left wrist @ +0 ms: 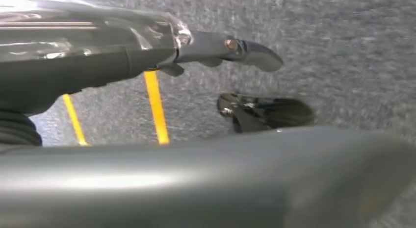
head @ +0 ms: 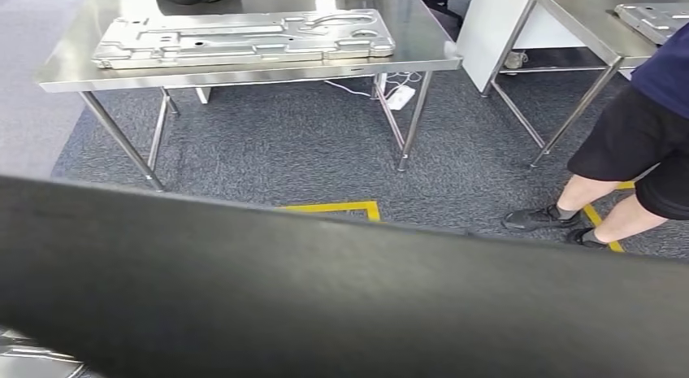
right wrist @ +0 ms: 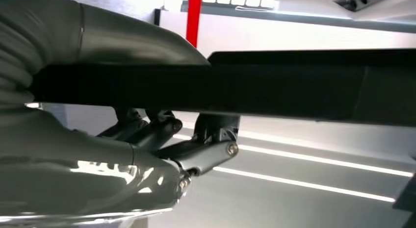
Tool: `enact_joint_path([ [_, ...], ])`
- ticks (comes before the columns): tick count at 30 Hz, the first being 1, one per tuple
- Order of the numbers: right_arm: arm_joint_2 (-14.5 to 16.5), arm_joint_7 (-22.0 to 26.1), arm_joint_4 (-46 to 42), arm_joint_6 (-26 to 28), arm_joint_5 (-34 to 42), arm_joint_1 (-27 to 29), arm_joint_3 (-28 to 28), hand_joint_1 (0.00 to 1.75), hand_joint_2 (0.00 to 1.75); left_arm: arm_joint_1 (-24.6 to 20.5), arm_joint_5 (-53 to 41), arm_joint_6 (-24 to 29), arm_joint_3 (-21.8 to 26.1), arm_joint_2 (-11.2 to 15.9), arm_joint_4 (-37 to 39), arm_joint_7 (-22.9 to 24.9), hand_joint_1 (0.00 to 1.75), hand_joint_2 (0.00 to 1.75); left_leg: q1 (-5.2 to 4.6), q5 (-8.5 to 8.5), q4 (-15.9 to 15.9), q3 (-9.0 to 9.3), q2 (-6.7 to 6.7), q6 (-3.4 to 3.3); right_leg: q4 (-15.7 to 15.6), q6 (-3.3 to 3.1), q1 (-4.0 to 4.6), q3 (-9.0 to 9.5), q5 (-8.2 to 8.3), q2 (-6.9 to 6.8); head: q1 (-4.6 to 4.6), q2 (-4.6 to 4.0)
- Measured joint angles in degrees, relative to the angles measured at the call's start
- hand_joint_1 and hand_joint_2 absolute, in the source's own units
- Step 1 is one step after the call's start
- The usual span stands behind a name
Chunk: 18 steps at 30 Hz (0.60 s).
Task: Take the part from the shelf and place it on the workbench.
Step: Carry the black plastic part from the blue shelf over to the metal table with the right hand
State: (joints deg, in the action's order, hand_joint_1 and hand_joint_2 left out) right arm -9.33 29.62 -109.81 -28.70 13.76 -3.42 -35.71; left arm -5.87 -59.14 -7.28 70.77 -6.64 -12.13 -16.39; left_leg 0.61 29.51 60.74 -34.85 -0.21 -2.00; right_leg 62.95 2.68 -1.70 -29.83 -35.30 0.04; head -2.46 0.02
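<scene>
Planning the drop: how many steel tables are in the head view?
2. One table stands ahead, with a pressed metal part already on it. A second table stands at the right, beside a person. Others may be hidden.

It was a workshop or factory test floor. A stainless steel workbench (head: 244,69) stood at twelve o'clock with a stamped metal panel (head: 244,36) lying on it, and a second steel table (head: 585,28) stood at two o'clock. Grey carpet (head: 309,142) carried yellow floor tape (head: 341,207), and a power strip (head: 400,96) lay under the bench.
</scene>
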Motion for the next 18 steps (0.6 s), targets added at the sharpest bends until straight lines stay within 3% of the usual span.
enact_joint_path([
  [3,0.0,0.0,0.1,-0.1,0.0,0.0,0.0,1.75,1.75,-0.2,0.0,0.0,0.0,0.0,0.0,0.0,0.00,1.75,-0.24,0.91,-0.2,1.06,0.02,-0.75,9.8,-0.03,0.19,-6.34,-3.71,0.00,0.07,0.01],
  [4,0.0,0.0,0.1,-0.1,0.0,0.0,0.0,1.75,1.75,-0.2,0.0,0.0,0.0,0.0,0.0,0.0,0.00,1.75,-0.36,1.30,-0.2,1.45,0.01,-0.84,11.6,-0.13,0.31,-8.09,-3.93,0.00,0.07,0.00],
  [5,0.0,0.0,0.1,-0.1,0.0,0.1,0.0,1.75,1.75,-0.2,0.0,0.0,0.0,0.0,0.0,0.0,0.00,1.75,-0.50,1.72,-0.2,1.98,-0.01,-0.88,11.6,-0.31,0.47,-8.95,-2.92,0.00,0.07,0.00],
  [8,0.0,0.0,0.1,-0.1,0.0,0.1,0.0,1.75,1.75,-0.2,0.0,0.0,0.0,0.0,0.0,0.0,0.00,1.75,-0.87,3.16,-0.2,4.08,-0.09,-0.67,3.1,-1.51,1.20,-7.14,4.25,-0.03,0.03,0.00],
  [9,0.0,0.0,0.2,-0.1,0.0,0.1,0.0,1.75,1.75,-0.3,0.0,0.0,0.0,0.0,0.0,0.1,0.00,1.75,-0.91,3.57,-0.2,4.48,-0.08,-0.44,0.5,-1.97,1.49,-6.57,4.89,-0.05,0.04,0.00],
  [11,0.0,0.0,0.2,-0.1,0.0,0.3,0.1,1.75,1.75,-0.4,0.0,0.0,0.0,0.0,0.0,0.1,0.00,1.75,-0.92,4.16,-0.2,5.04,-0.03,0.19,-1.3,-2.58,1.79,-6.17,4.81,-0.11,0.00,0.00],
  [14,0.0,0.0,0.1,-0.1,0.0,0.4,0.1,1.75,1.75,-0.4,-0.1,0.0,0.0,0.0,0.0,0.2,0.00,1.75,-0.96,4.92,1.0,5.75,0.01,1.01,-2.4,-3.06,1.28,-4.72,5.15,-0.17,0.01,-0.01],
  [16,0.1,0.0,0.0,-0.1,0.0,0.3,0.1,1.75,1.75,-0.6,-0.1,0.0,0.0,0.1,0.0,0.2,0.00,1.75,-0.71,7.08,4.9,3.81,0.02,1.73,-2.7,-3.33,0.90,-3.84,4.81,-0.29,-0.01,-0.01],
  [18,0.1,0.0,0.0,-0.1,0.0,0.4,0.1,1.75,1.75,-0.7,-0.2,0.0,0.0,0.1,0.0,0.2,0.00,1.75,-0.32,9.72,11.3,-0.44,0.02,2.51,-2.7,-3.43,0.73,-3.44,4.23,-0.26,-0.03,-0.01],
])
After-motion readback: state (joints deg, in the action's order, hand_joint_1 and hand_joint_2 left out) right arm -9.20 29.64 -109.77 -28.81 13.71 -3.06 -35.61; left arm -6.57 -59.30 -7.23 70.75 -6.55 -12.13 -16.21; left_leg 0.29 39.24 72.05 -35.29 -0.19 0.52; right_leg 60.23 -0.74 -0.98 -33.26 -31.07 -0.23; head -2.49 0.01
